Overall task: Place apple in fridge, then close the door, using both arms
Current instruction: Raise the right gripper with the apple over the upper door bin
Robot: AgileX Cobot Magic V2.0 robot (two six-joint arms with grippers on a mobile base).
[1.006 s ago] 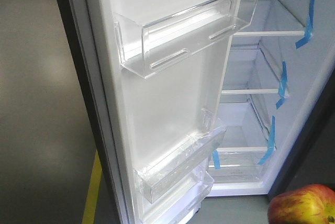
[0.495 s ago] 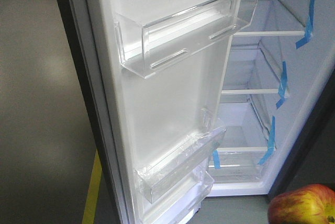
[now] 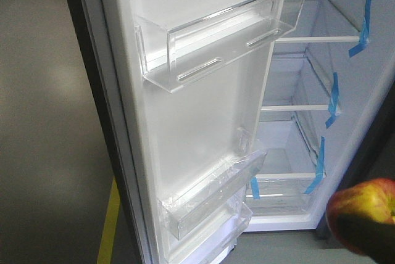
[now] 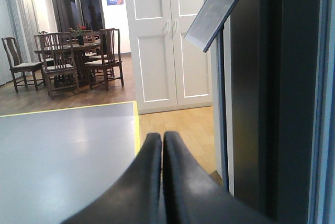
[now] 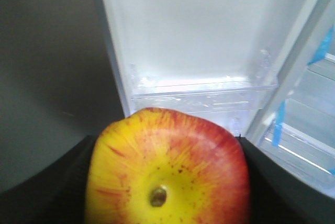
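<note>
Right claw (image 5: pixel 166 148) was clamped around the apple (image 5: pixel 167 177), one finger (image 5: pixel 52 192) on each flank across the widest part, with the stem dimple staring straight into my wrist cam. The apple was up in the air, low down and outside the fridge (image 3: pixel 287 82), not on any shelf yet.

My take: it's firm and fairly light, but that waxy skin looks slick and it's round. It could twist out of the grip, or roll once set down. Squeeze too hard and it'd probably bruise, so gripping the fat middle seemed right.

Just past it was a clear bin (image 5: pixel 204 98) on the open door (image 3: pixel 203 134), then further back the white shelves with blue tape (image 3: pixel 365 20) strips. Left claw (image 4: pixel 162 145) was pinched closed on nothing, out by the door's dark outer edge.
</note>
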